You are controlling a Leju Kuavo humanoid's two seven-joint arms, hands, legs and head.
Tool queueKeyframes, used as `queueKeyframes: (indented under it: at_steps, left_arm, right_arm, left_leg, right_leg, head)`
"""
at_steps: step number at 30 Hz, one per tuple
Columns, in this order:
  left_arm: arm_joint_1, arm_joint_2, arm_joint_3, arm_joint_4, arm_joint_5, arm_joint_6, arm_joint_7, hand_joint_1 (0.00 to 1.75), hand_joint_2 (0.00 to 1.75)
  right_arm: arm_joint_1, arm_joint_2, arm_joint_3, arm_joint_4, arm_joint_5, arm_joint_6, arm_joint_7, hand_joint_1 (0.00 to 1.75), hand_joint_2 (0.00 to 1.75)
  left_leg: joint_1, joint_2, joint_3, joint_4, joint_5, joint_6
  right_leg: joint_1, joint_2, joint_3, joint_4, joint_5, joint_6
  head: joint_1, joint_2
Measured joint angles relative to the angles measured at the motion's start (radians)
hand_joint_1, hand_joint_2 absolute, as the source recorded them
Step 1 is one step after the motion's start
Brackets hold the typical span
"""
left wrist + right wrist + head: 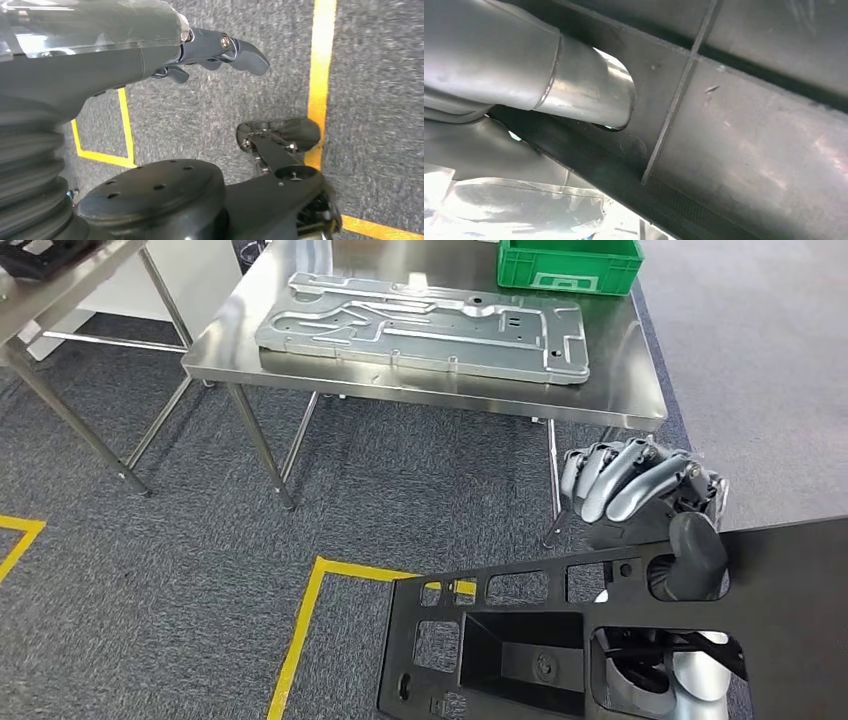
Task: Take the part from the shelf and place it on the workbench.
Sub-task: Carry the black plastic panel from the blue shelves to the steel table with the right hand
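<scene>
Nearest in the head view, the right hand grips a black plastic panel at its upper edge, thumb pushed through one of its cut-outs and the other fingers curled together over the rim; the panel is held in the air above the grey carpet, not on any table. The right wrist view looks closely at the panel's dark ribbed surface, with the thumb poking through an opening. In the left wrist view the left hand hangs over the carpet, holding nothing, its fingers loosely extended and slightly apart. Yellow floor tape runs beneath the panel. Farther off stands a stainless steel workbench bearing a large flat grey metal plate, with a green plastic crate at its far edge.
</scene>
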State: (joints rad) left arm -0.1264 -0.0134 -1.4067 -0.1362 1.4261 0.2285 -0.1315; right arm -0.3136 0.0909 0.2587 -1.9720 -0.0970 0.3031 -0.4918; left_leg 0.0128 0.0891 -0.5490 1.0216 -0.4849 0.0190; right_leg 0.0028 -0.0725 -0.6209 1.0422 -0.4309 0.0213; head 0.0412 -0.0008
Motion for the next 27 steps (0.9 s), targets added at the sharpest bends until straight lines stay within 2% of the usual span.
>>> queueKeyframes:
  at_steps: [1,3,4,6,7,8,9,10,11,12,13,14,15,16,19,20,21,24,25,26,27]
  left_arm:
    - [0.000,-0.001,0.000,0.000,0.001,0.000,0.001,0.00,1.75]
    - [-0.001,-0.002,0.000,0.000,0.004,0.000,0.002,0.00,1.75]
    - [-0.002,-0.002,0.000,0.000,0.004,0.000,0.002,0.00,1.75]
    - [-0.004,-0.002,0.000,0.000,0.005,0.000,0.001,0.00,1.75]
    - [-0.004,-0.002,0.000,0.000,0.006,0.000,0.000,0.00,1.75]
    - [-0.001,-0.002,0.000,0.000,0.006,0.000,0.000,0.00,1.75]
    - [0.001,-0.002,0.000,0.000,0.006,0.000,0.000,0.00,1.75]
    - [0.004,-0.002,0.000,0.000,0.006,0.000,0.000,0.00,1.75]
    - [0.005,-0.002,0.000,0.000,0.007,0.000,0.000,0.00,1.75]
    - [0.005,-0.002,0.000,0.000,0.007,0.000,0.000,0.00,1.75]
    - [0.005,-0.002,0.000,0.000,0.007,0.000,0.000,0.00,1.75]
    - [0.004,-0.002,0.000,0.000,0.007,0.000,-0.001,0.00,1.75]
    - [0.003,-0.002,0.000,0.000,0.007,0.000,-0.002,0.00,1.75]
    - [0.002,-0.002,0.000,0.000,0.008,0.000,-0.003,0.00,1.75]
    - [0.002,-0.002,0.000,0.000,0.006,0.000,-0.004,0.00,1.75]
    - [0.002,-0.002,0.000,0.000,0.006,0.001,-0.004,0.00,1.75]
    - [0.002,-0.002,0.000,0.000,0.006,0.001,-0.004,0.00,1.75]
    - [0.004,-0.002,-0.001,0.000,0.006,0.002,-0.005,0.00,1.75]
    - [0.006,-0.002,-0.001,0.000,0.006,0.002,-0.005,0.00,1.75]
    - [0.008,-0.002,-0.001,0.000,0.006,0.002,-0.005,0.00,1.75]
    - [0.009,-0.002,-0.001,0.000,0.006,0.002,-0.005,0.00,1.75]
  right_arm:
    - [-0.001,0.000,0.000,0.000,-0.002,-0.001,-0.001,1.75,0.00]
    - [0.001,-0.002,0.001,0.000,-0.003,-0.004,-0.002,1.75,0.00]
    - [0.002,-0.003,0.001,-0.001,-0.003,-0.005,-0.002,1.75,0.00]
    - [0.002,-0.004,0.002,-0.002,-0.002,-0.008,-0.002,1.75,0.00]
    - [0.002,-0.004,0.004,-0.002,-0.002,-0.009,-0.002,1.75,0.00]
    - [0.003,-0.004,0.005,-0.002,-0.001,-0.011,-0.001,1.75,0.00]
    - [0.005,-0.004,0.006,-0.002,-0.001,-0.011,-0.001,1.75,0.00]
    - [0.006,-0.004,0.007,-0.002,0.000,-0.011,-0.001,1.75,0.00]
    - [0.007,-0.004,0.007,-0.001,0.000,-0.011,-0.001,1.75,0.00]
    - [0.007,-0.005,0.007,-0.001,0.000,-0.011,-0.001,1.75,0.00]
    - [0.007,-0.005,0.007,-0.001,0.000,-0.011,-0.001,1.75,0.00]
    - [0.008,-0.006,0.007,-0.001,0.000,-0.011,-0.001,1.75,0.00]
    - [0.008,-0.007,0.007,-0.001,0.000,-0.011,-0.001,1.75,0.00]
    - [0.008,-0.008,0.007,-0.001,0.000,-0.012,-0.001,1.75,0.00]
    - [0.015,-0.010,0.007,0.000,0.000,-0.013,-0.002,1.75,0.00]
    - [0.017,-0.011,0.007,0.000,0.000,-0.013,-0.002,1.75,0.00]
    - [0.017,-0.012,0.007,0.000,0.000,-0.013,-0.003,1.75,0.00]
    - [0.022,-0.015,0.008,0.000,0.000,-0.012,-0.003,1.75,0.00]
    - [0.024,-0.017,0.008,0.002,0.000,-0.011,-0.003,1.75,0.00]
    - [0.026,-0.019,0.008,0.003,0.000,-0.011,-0.003,1.75,0.00]
    - [0.027,-0.020,0.008,0.005,0.000,-0.011,-0.004,1.75,0.00]
  left_leg:
    - [-0.002,0.010,0.003,-0.001,-0.003,-0.005]
    - [-0.004,0.030,0.010,-0.005,-0.008,-0.016]
    - [-0.003,0.021,0.013,-0.002,-0.014,-0.021]
    - [0.000,-0.028,-0.006,0.052,-0.050,-0.029]
    - [0.002,-0.058,-0.034,0.111,-0.080,-0.031]
    - [0.003,-0.074,-0.071,0.180,-0.109,-0.032]
    - [0.004,-0.080,-0.105,0.240,-0.127,-0.034]
    - [0.004,-0.082,-0.127,0.271,-0.125,-0.035]
    - [0.004,-0.083,-0.131,0.262,-0.103,-0.036]
    - [0.005,-0.083,-0.118,0.216,-0.064,-0.036]
    - [0.005,-0.085,-0.093,0.149,-0.022,-0.034]
    - [0.005,-0.087,-0.069,0.086,0.006,-0.032]
    - [0.004,-0.090,-0.052,0.043,0.021,-0.027]
    - [0.002,-0.092,-0.044,0.021,0.022,-0.021]
    - [0.001,-0.093,-0.034,0.012,0.013,0.004]
    - [0.002,-0.093,-0.027,0.009,0.011,0.011]
    - [0.003,-0.091,-0.018,0.007,0.009,0.016]
    - [0.003,-0.088,-0.007,0.006,-0.004,0.020]
    - [0.004,-0.087,-0.002,0.006,-0.010,0.018]
    - [0.004,-0.087,0.006,0.006,-0.017,0.016]
    - [0.005,-0.086,0.016,0.006,-0.026,0.012]
  right_leg:
    - [0.005,-0.008,0.008,-0.019,0.001,-0.007]
    - [0.006,0.015,0.008,-0.024,0.001,-0.017]
    - [0.003,0.027,0.011,-0.029,0.004,-0.022]
    - [-0.005,0.045,0.019,-0.041,0.008,-0.034]
    - [-0.007,0.054,0.020,-0.042,0.008,-0.037]
    - [-0.007,0.062,0.021,-0.042,0.007,-0.041]
    - [-0.007,0.071,0.021,-0.041,0.006,-0.043]
    - [-0.006,0.080,0.022,-0.040,0.005,-0.043]
    - [-0.006,0.088,0.023,-0.038,0.003,-0.042]
    - [-0.006,0.095,0.025,-0.034,0.000,-0.041]
    - [-0.007,0.100,0.026,-0.030,-0.005,-0.038]
    - [-0.005,0.104,0.025,-0.022,-0.010,-0.033]
    - [-0.004,0.108,0.023,-0.017,-0.015,-0.028]
    - [-0.004,0.110,0.020,-0.013,-0.019,-0.022]
    - [-0.006,0.108,0.015,0.013,-0.014,-0.004]
    - [-0.007,0.103,0.006,0.037,-0.017,0.002]
    - [-0.009,0.096,-0.012,0.072,-0.032,0.007]
    - [-0.016,0.085,-0.110,0.228,-0.096,0.019]
    - [-0.019,0.083,-0.135,0.256,-0.098,0.022]
    - [-0.022,0.081,-0.142,0.251,-0.080,0.024]
    - [-0.024,0.078,-0.132,0.212,-0.047,0.024]
  head:
    - [0.000,0.000]
    - [-0.001,0.000]
    - [-0.002,0.000]
    - [-0.004,0.000]
    - [-0.006,0.000]
    - [-0.007,0.000]
    - [-0.008,0.000]
    - [-0.008,0.000]
    - [-0.008,0.000]
    - [-0.008,0.000]
    - [-0.008,0.000]
    - [-0.009,0.000]
    - [-0.008,0.000]
    - [-0.008,0.000]
    - [-0.008,0.000]
    - [-0.006,0.000]
    - [-0.006,0.000]
    - [-0.003,0.000]
    - [-0.003,0.000]
    - [-0.003,0.000]
    - [-0.003,0.000]
